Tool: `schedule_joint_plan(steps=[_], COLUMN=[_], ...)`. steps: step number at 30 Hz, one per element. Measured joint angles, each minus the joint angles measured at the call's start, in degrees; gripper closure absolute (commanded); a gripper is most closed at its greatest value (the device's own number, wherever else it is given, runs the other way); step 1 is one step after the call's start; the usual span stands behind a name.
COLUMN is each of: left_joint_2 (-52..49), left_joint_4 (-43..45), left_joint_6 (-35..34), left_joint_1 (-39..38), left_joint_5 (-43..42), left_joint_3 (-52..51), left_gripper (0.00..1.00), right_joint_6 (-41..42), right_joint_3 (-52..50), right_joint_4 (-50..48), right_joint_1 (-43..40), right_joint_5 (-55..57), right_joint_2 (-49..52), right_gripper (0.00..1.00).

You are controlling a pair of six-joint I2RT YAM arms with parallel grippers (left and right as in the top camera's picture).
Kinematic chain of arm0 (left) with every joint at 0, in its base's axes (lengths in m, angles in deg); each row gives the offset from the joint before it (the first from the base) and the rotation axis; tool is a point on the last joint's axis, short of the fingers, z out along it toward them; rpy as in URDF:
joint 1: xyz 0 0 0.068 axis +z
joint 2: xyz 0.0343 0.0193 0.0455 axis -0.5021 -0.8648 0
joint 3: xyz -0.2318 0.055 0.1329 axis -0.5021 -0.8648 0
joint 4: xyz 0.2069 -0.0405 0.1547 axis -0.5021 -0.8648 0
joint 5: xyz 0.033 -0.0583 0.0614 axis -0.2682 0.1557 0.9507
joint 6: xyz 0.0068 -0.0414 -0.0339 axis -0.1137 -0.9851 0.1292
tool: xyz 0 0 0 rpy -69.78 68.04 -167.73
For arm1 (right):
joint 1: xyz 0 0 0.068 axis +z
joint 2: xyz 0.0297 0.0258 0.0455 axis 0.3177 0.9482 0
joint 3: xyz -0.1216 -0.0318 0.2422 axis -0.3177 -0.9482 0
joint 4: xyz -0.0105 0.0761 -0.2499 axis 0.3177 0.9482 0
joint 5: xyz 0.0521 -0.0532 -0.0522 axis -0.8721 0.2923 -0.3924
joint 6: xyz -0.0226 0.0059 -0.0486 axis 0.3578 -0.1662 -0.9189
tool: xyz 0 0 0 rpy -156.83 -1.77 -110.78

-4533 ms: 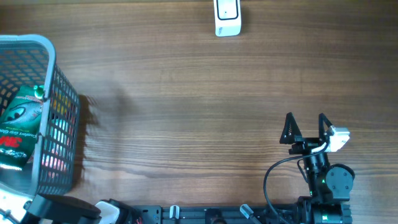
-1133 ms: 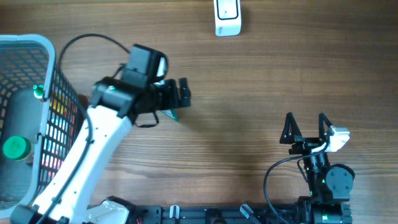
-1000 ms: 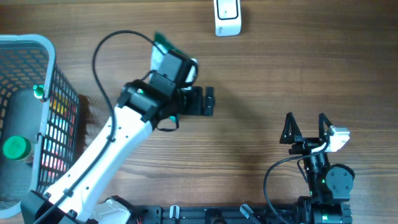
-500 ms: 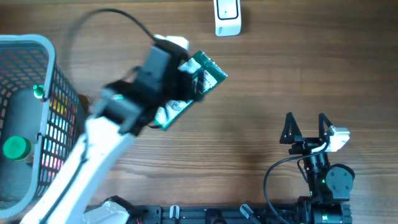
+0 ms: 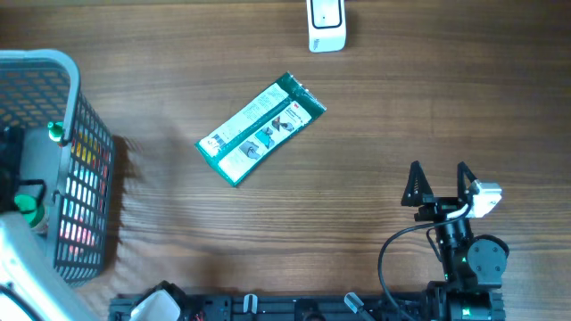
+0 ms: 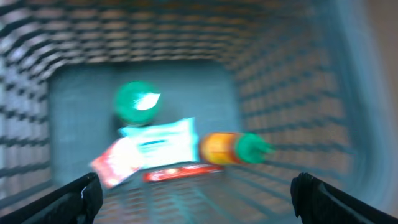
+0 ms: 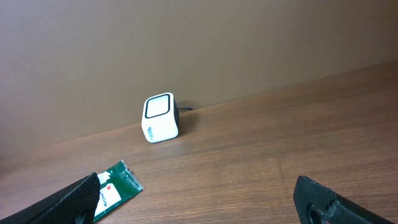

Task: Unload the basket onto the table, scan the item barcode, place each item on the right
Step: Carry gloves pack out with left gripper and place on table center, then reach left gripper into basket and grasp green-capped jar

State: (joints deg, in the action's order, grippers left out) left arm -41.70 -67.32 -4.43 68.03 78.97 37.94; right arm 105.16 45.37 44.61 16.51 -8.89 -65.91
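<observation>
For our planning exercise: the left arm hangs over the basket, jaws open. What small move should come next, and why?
Probably lower the left gripper into the basket toward the orange bottle: its jaws are open and empty, the bottle lies uncovered below, and the green packet already lies on the table.

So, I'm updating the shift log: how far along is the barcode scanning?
Done: one green packet lies on the table, outside the basket, apart from the scanner; whether it was scanned isn't visible. In hand: nothing; the left gripper hovers open over the basket, the right gripper sits open. Left: an orange bottle, a white pouch and a green-lidded item lie in the basket.
</observation>
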Motion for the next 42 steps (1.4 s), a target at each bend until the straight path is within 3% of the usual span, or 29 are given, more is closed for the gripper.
schedule_joint_plan(steps=[6, 14, 24, 34, 36, 42], left_joint_2=[-18.8, -32.5, -33.3, -33.4, -33.4, -33.3], left_joint_4=[-4.3, -0.4, 12.5, 12.7, 12.7, 12.5], left_joint_6=[-1.6, -1.8, -2.0, -1.9, -1.9, 2.0], left_joint_1=[12.3, 14.7, 14.7, 14.7, 14.7, 14.7], left_joint_5=[-0.2, -1.5, -2.4, -2.3, -2.3, -0.7], left_joint_3=[-1.0, -2.0, -10.9, -12.0, -12.0, -12.0], left_gripper=[0.0, 0.0, 0.0, 0.06, 0.0, 0.0], right_joint_6=[0.0, 0.0, 0.0, 0.0, 0.0, 0.0], right_joint_3=[0.0, 0.0, 0.0, 0.0, 0.0, 0.0], right_joint_4=[0.0, 0.0, 0.0, 0.0, 0.0, 0.0], right_joint_1=[0.0, 0.0, 0.0, 0.0, 0.0, 0.0], right_joint_5=[0.0, 0.0, 0.0, 0.0, 0.0, 0.0], right_joint_2=[0.0, 0.0, 0.0, 0.0, 0.0, 0.0], right_gripper=[0.0, 0.0, 0.0, 0.0, 0.0, 0.0])
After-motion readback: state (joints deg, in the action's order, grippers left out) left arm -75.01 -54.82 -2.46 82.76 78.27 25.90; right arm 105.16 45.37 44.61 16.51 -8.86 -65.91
